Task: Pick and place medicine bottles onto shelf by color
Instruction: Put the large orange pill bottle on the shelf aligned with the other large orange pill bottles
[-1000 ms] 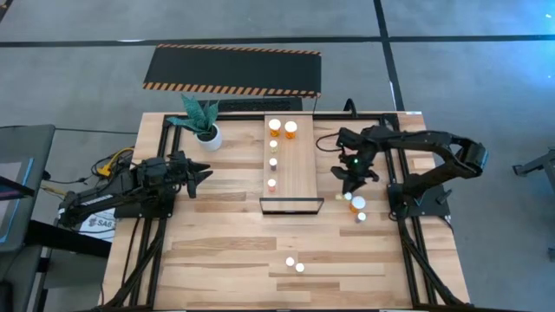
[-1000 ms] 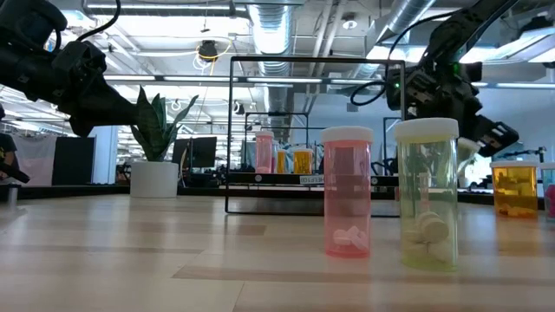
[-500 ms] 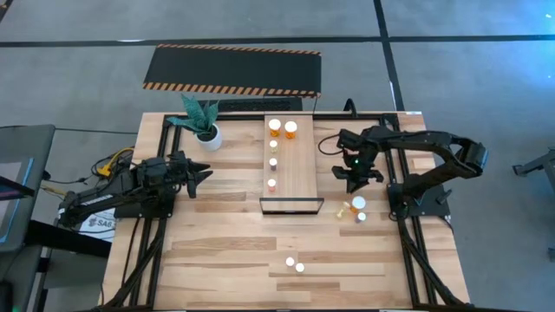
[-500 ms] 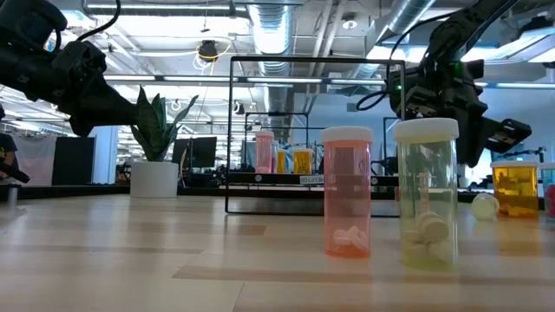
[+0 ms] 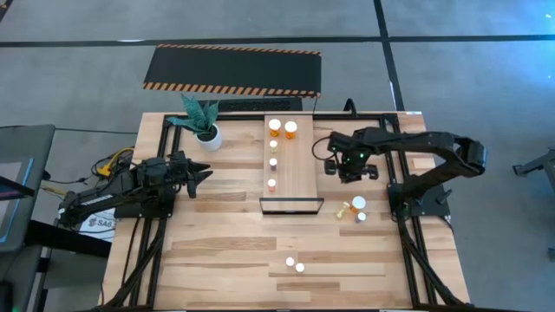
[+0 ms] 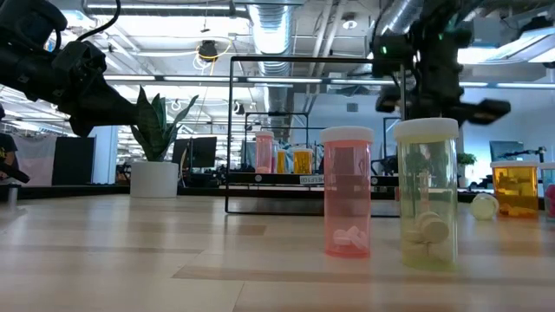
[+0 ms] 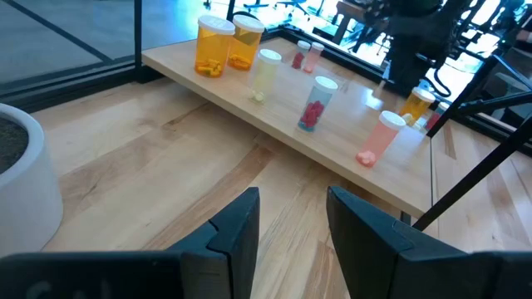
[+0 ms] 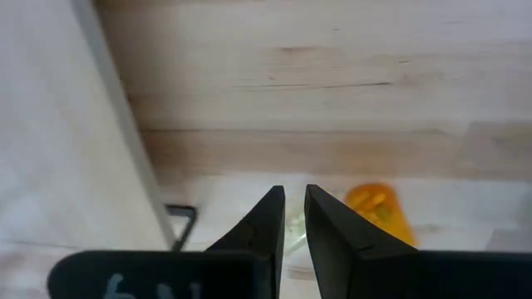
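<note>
1. Jaws. The right gripper [image 5: 340,166] hangs over the bench just to the right of the shelf [image 5: 295,173], its jaws drawn together with only a thin slit between them and nothing held. The left gripper [image 5: 204,172] waits at the left side of the bench, jaws parted narrowly and empty, pointing toward the shelf.
2. Bottles on the shelf. Two orange bottles [image 5: 282,128] stand side by side at the far end; in front of them, in a single file along the left half of the board, stand three smaller bottles [image 5: 272,162] (yellowish, red-filled and pink in the left wrist view).
3. Bottles off the shelf. A cluster [image 5: 355,208] lies on the bench to the right of the shelf's near, dark-framed end: one upright orange bottle, one small bottle, and a yellowish one on its side. A pink bottle [image 6: 347,192] and a yellowish bottle [image 6: 427,193] stand together near the front edge of the bench, well apart from the rest.
4. Obstructions. The dark frame [image 5: 291,205] closes the near end of the shelf. A white pot with a green plant [image 5: 206,130] stands at the far left, between the left arm and the shelf's far end.
5. Surface and room. The bench [image 5: 217,251] is pale wood plank with black rails along its sides. Beyond it a black mat with striped orange edges [image 5: 232,69] lies on a grey floor. The low view shows an open workshop with ceiling ducts and strip lights.
</note>
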Motion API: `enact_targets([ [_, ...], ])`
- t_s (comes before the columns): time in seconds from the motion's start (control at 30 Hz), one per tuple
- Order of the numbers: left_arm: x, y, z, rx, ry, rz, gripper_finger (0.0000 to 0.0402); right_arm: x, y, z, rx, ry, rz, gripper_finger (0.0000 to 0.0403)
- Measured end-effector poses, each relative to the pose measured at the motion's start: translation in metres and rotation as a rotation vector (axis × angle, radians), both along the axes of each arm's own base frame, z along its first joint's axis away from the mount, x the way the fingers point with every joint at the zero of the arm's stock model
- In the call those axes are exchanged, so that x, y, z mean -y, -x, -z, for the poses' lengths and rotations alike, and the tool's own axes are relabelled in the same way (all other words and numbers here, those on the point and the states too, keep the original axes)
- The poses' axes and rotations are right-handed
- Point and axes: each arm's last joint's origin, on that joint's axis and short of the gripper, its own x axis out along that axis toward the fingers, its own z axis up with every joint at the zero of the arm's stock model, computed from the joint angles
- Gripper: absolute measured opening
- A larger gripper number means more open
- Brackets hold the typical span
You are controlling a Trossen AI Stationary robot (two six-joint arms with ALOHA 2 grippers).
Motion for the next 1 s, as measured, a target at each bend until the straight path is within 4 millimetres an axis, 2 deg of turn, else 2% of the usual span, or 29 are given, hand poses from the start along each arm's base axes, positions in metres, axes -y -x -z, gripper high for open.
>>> enact_targets([
  [0.17, 0.0, 0.0, 0.0, 0.0, 0.0, 0.0, 0.0128, -0.022, -0.015, -0.02, -0.049, 0.149, 0.151, 0.0072],
  [0.27, 0.0, 0.0, 0.0, 0.0, 0.0, 0.0, 0.0128, -0.036, -0.018, -0.026, -0.078, 0.194, 0.235, 0.0071],
  [0.53, 0.0, 0.0, 0.0, 0.0, 0.0, 0.0, 0.0128, -0.074, -0.011, -0.027, -0.2, 0.203, 0.277, 0.0071],
  [0.73, 0.0, 0.0, 0.0, 0.0, 0.0, 0.0, 0.0128, -0.091, -0.008, -0.034, -0.145, 0.161, 0.499, 0.0071],
  [1.0, 0.0, 0.0, 0.0, 0.0, 0.0, 0.0, 0.0128, -0.105, -0.02, -0.025, -0.144, 0.121, 0.687, 0.0072],
])
